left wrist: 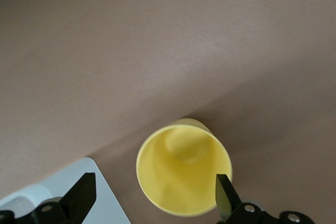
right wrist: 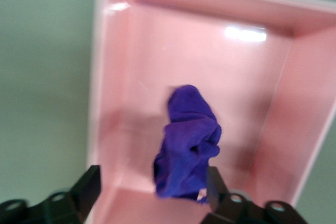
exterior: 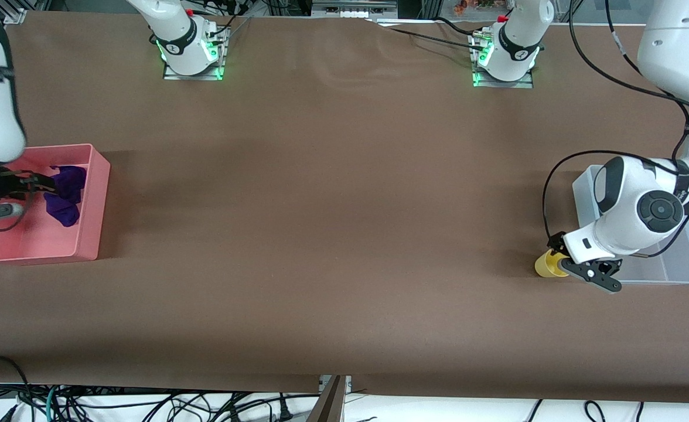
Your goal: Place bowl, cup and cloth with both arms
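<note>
The yellow cup (exterior: 548, 264) sits on the table beside the clear bin (exterior: 675, 275), at the left arm's end. My left gripper (exterior: 559, 255) is open above it. In the left wrist view the cup's mouth (left wrist: 181, 171) faces me, close to one fingertip (left wrist: 224, 192) and well apart from the other. The purple cloth (exterior: 65, 193) lies bunched in the pink bin (exterior: 99, 199) at the right arm's end. My right gripper (exterior: 41, 186) is open over that bin. The cloth (right wrist: 189, 142) shows between its fingers, close to one fingertip (right wrist: 215, 184). The bowl is hidden.
The clear bin's corner (left wrist: 107, 200) shows beside the cup in the left wrist view. The left arm's wrist covers most of that bin in the front view. The pink bin's wall (right wrist: 100, 77) surrounds the cloth. Brown table lies between the two bins.
</note>
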Robot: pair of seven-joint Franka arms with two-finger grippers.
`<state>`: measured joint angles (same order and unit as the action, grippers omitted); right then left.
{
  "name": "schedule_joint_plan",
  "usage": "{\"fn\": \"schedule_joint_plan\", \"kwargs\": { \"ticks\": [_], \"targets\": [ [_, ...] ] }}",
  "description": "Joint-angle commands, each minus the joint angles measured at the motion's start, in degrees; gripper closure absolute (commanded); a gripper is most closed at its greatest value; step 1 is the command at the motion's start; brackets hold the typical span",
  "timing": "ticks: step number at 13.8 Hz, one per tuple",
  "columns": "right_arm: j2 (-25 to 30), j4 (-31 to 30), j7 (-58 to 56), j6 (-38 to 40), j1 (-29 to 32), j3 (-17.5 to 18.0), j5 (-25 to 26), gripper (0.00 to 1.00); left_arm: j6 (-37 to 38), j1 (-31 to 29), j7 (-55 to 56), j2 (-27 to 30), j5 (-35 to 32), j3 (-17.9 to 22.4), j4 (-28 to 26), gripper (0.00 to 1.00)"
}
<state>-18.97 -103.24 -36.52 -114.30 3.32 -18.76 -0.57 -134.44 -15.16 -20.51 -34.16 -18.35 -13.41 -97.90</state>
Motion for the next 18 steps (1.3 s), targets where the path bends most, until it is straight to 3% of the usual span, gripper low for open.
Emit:
{"fn": "schedule_joint_plan", "kwargs": {
  "ticks": [1,3,5,6,7,9,13,18],
  "targets": [
    [4.02,4.62,0.14,7.94,-0.95,2.67,0.21,0.00,-2.31,-0.57,1.35,-2.22,-1.16,-0.21,1.74,0.00],
    [6.74,4.80,4.24,10.58,-1.04,5.30,0.82,0.00,-2.32,-0.57,1.35,-3.10,-0.81,-0.21,1.74,0.04],
    [9.29,5.41,11.87,13.91,-1.04,9.69,3.89,0.00,-2.40,-0.74,1.87,-3.98,-0.55,-0.21,1.74,0.70],
    [10.70,6.03,16.35,16.45,-1.04,11.97,4.25,0.00,-2.40,-1.35,3.44,-4.51,-0.54,-0.21,1.74,0.92],
    [12.54,6.82,20.14,19.18,-1.04,14.52,4.26,0.00,-2.40,-1.45,4.07,-4.86,-0.54,-0.21,1.66,1.00],
    [14.57,8.40,25.51,22.36,-1.13,18.31,3.82,0.00,-2.32,-1.45,4.08,-4.86,-0.54,-0.21,1.66,1.00],
    [15.54,10.94,25.54,23.33,-1.21,21.57,3.73,0.00,-1.27,-0.92,4.25,-3.73,-0.54,-0.56,1.83,1.00],
    [15.02,15.34,23.70,22.81,-1.21,19.55,3.90,0.00,15.23,-1.36,3.29,5.75,2.62,-3.55,2.09,1.00]
  ]
}}
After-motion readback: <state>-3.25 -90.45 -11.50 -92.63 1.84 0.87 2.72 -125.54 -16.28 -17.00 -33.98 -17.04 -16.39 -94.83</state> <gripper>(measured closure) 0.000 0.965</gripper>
